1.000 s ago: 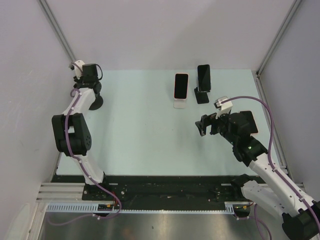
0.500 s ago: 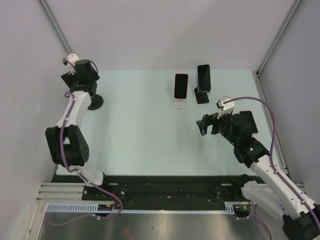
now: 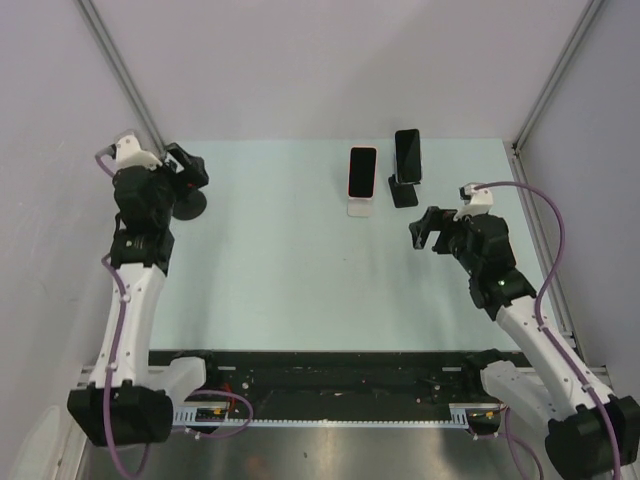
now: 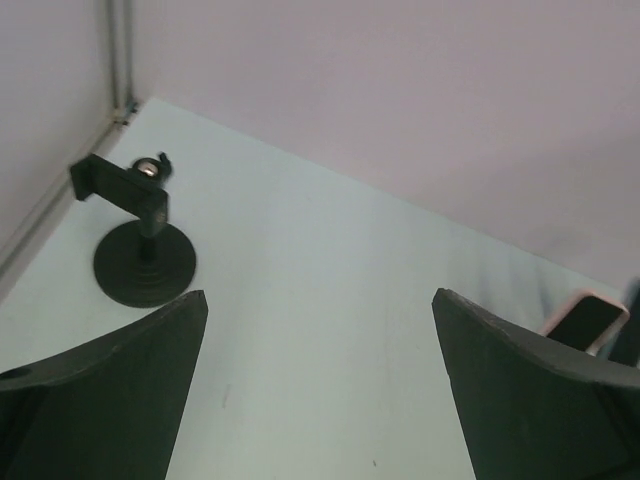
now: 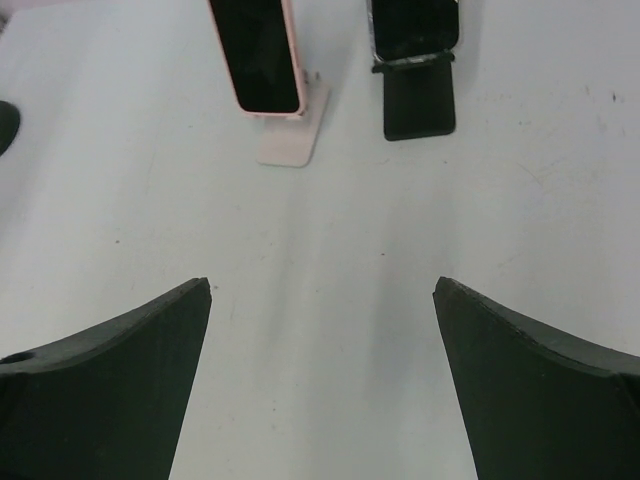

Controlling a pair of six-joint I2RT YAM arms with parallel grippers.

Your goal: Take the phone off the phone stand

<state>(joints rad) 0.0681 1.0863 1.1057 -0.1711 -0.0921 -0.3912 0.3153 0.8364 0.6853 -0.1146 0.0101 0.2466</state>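
Two phones stand at the back of the table. A pink-cased phone (image 3: 362, 171) (image 5: 258, 55) leans on a white stand (image 3: 361, 208) (image 5: 295, 135). To its right, a black phone (image 3: 407, 154) (image 5: 412, 25) leans on a black stand (image 3: 403, 193) (image 5: 420, 105). My right gripper (image 3: 426, 230) (image 5: 322, 283) is open and empty, a short way in front of both phones and facing them. At the far left, my left gripper (image 3: 190, 170) (image 4: 320, 295) is open and empty over the table. The pink-cased phone (image 4: 585, 320) shows at the right edge of the left wrist view.
An empty black clamp stand with a round base (image 3: 188, 206) (image 4: 145, 265) sits at the back left, just ahead of my left gripper. Grey walls with metal frame posts (image 3: 120, 70) close in the pale table (image 3: 280, 250) on three sides.
My left gripper has opened and lifted back off the empty clamp stand, which stays in place. My right arm has shifted right and toward the phones.
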